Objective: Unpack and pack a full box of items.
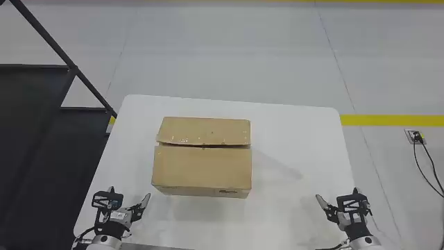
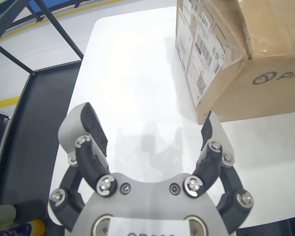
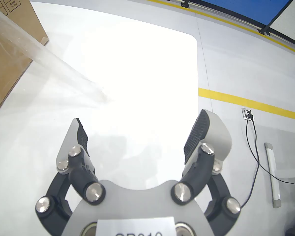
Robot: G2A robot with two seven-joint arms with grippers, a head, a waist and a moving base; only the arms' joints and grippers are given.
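white table (image 1: 298, 146) holds the box (image 1: 201, 160), flaps still down, so i judge nothing is unpacked yet. my left gripper (image 2: 147, 110) hangs spread and empty near the box's front left corner, and my right gripper (image 3: 140, 115), likewise spread and empty, is well off its right side.

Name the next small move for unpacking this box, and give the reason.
Probably bring the left gripper and right gripper up to the top of the box: it sits closed on the table, and both grippers are open at the near edge, touching nothing.
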